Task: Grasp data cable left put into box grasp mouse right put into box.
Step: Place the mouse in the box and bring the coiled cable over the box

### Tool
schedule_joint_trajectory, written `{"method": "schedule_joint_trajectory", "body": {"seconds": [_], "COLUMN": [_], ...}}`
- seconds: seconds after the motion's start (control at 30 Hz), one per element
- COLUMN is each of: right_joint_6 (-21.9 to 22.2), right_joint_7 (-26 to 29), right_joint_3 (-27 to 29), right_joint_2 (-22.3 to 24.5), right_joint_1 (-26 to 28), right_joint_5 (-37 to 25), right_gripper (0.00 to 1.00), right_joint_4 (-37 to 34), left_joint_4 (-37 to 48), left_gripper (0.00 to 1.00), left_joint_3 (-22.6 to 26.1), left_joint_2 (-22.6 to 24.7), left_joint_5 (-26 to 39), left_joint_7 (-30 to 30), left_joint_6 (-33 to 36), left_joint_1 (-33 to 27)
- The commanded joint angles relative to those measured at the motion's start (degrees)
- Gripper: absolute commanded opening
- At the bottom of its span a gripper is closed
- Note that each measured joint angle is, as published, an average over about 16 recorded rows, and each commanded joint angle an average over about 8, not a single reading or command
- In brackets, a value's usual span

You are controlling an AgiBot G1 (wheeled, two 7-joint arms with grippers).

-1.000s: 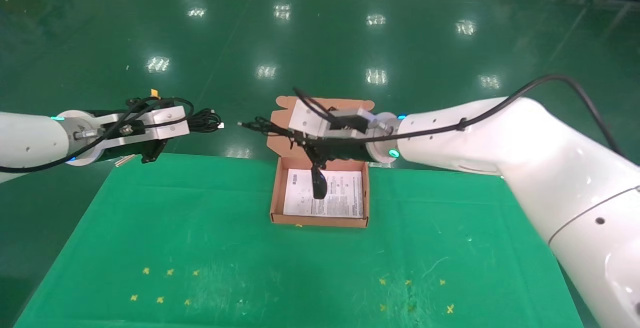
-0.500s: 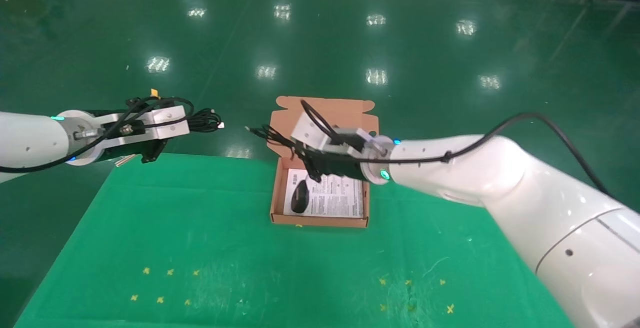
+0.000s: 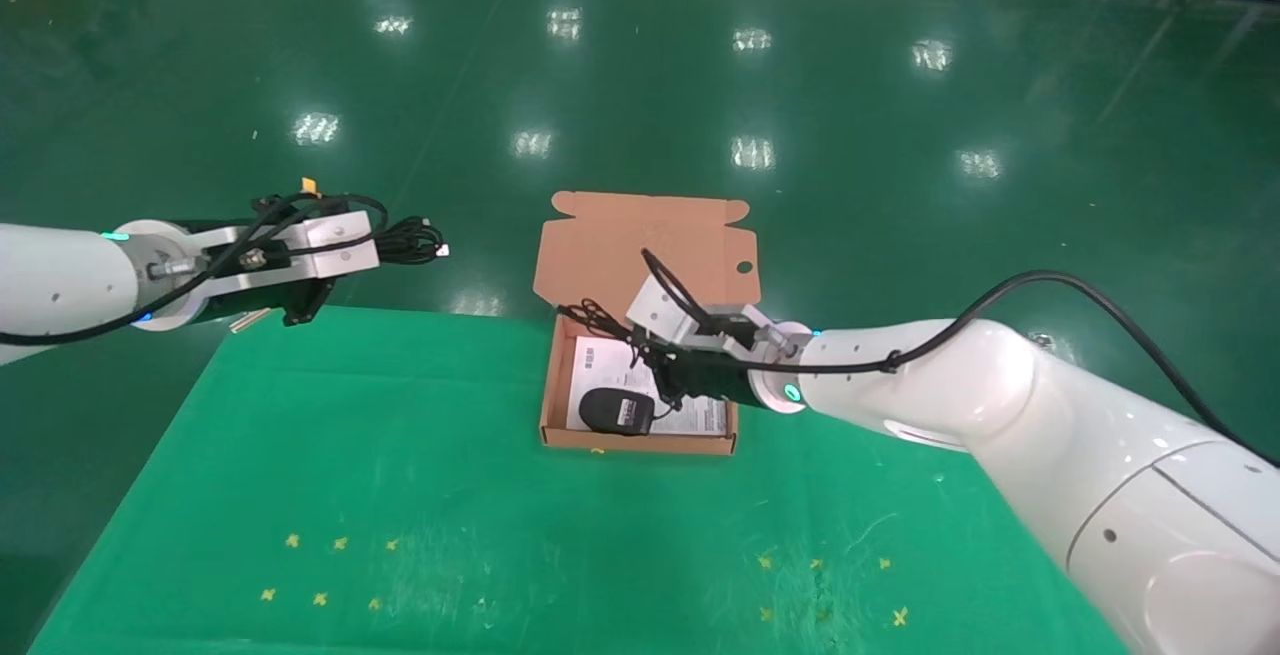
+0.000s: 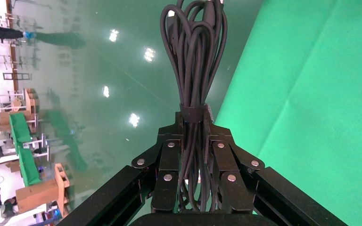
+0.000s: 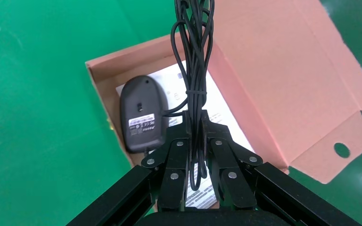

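Note:
The salmon-orange box [image 3: 640, 441] stands open at the table's far middle, its flap lid [image 3: 645, 250] up behind it. The black mouse [image 3: 617, 410] lies in the box's near left corner, label side up in the right wrist view [image 5: 142, 113]. My right gripper [image 3: 650, 353] hangs low over the box, shut [image 5: 195, 120] on the mouse's bundled cord [image 5: 193, 42], which sticks out past the fingertips. My left gripper [image 3: 378, 247] is held in the air beyond the table's far left edge, shut [image 4: 193, 120] on the data cable [image 4: 193, 61], a tied black coil [image 3: 412, 240].
The green cloth table [image 3: 420, 495] carries small yellow cross marks [image 3: 330, 565] near its front. A white printed sheet [image 3: 690, 420] lines the box floor. Glossy green floor lies beyond the table's far edge.
My right gripper has come down and toward me over the box. The mouse, first hanging from its cord, now lies on the box floor. The left arm has not moved.

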Motion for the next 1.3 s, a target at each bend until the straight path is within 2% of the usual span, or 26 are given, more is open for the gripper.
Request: {"method": "schedule_joint_trajectory", "body": {"seconds": [0.03, 0.23, 0.27, 0.3, 0.67, 0.87, 1.07, 1.3], "right_joint_6": [0.5, 0.7, 0.6, 0.6, 0.3, 0.1, 0.1, 0.3], "right_joint_7": [1.0, 3.0, 3.1, 3.1, 3.8, 4.3, 4.8, 6.9], "right_joint_3": [-1.4, -4.1, -4.4, -4.4, -4.8, -4.9, -4.9, -5.3], "right_joint_2": [0.0, 0.0, 0.0, 0.0, 2.3, 4.6, 9.5, 17.5], "right_joint_1": [-0.1, 0.4, 0.5, 0.5, 0.9, 1.7, 2.6, 3.7], "right_joint_5": [0.3, 1.0, 1.1, 1.1, 1.4, 1.1, 0.6, -1.0], "right_gripper": [0.09, 0.84, 0.94, 1.0, 1.0, 1.0, 1.0, 1.0], "right_joint_4": [0.1, 1.0, 1.1, 1.1, 4.2, 6.2, 9.2, 15.4], "left_joint_4": [0.0, 0.0, 0.0, 0.0, 0.3, 2.7, 6.4, 14.3], "left_gripper": [0.0, 0.0, 0.0, 0.0, 0.0, 0.0, 0.0, 0.0], "left_joint_3": [0.0, 0.0, 0.0, 0.0, 0.4, 1.4, 2.5, 4.3], "left_joint_2": [0.0, 0.0, 0.0, 0.0, 0.9, 3.8, 7.8, 13.7], "left_joint_5": [0.0, 0.0, 0.0, 0.0, -0.5, -0.9, -1.0, -3.8], "left_joint_7": [0.0, 0.0, 0.0, 0.0, 0.7, 2.6, 5.3, 10.9], "left_joint_6": [0.0, 0.0, 0.0, 0.0, -0.8, -5.2, -12.5, -19.8], "left_joint_1": [0.0, 0.0, 0.0, 0.0, 0.8, 3.1, 6.1, 7.4]}}
